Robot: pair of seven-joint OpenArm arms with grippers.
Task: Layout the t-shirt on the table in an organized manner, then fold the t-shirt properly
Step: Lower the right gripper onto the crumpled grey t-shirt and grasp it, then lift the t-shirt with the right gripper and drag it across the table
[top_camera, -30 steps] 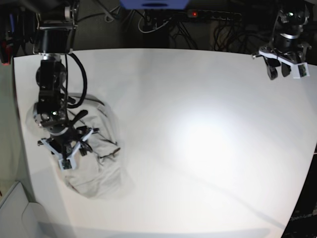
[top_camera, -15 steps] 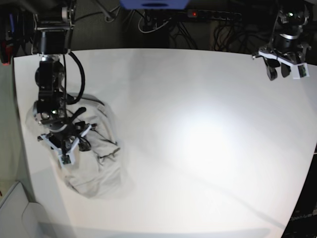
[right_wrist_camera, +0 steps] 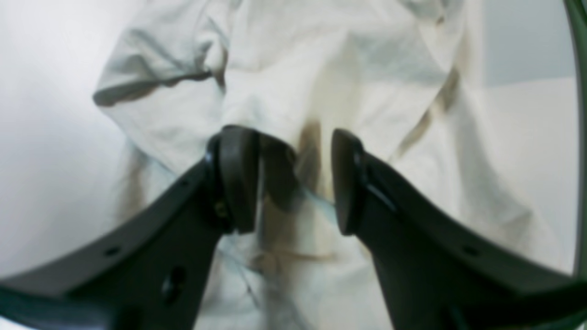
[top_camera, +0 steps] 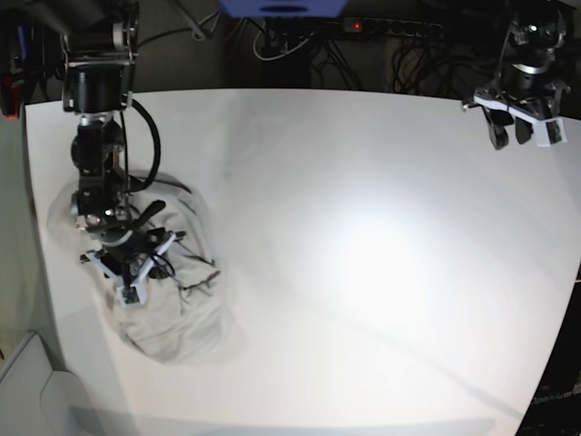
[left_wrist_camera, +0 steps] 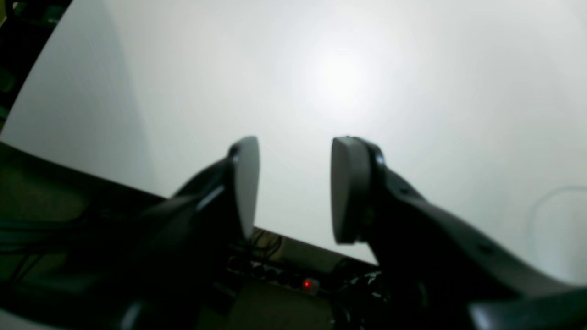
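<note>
Crumpled pale t-shirt (top_camera: 172,304) lies in a heap near one side edge of the white table (top_camera: 363,254), well apart from the glare at its middle. The right gripper (right_wrist_camera: 293,178) hangs directly over the cloth, jaws parted with nothing clamped between them. The left gripper (left_wrist_camera: 293,188) hovers over a far corner of the table, jaws apart and empty.

T-shirt (right_wrist_camera: 348,73) blurred, cut off at right wrist view's top edge; right gripper (top_camera: 136,272) hides part of cloth.
</note>
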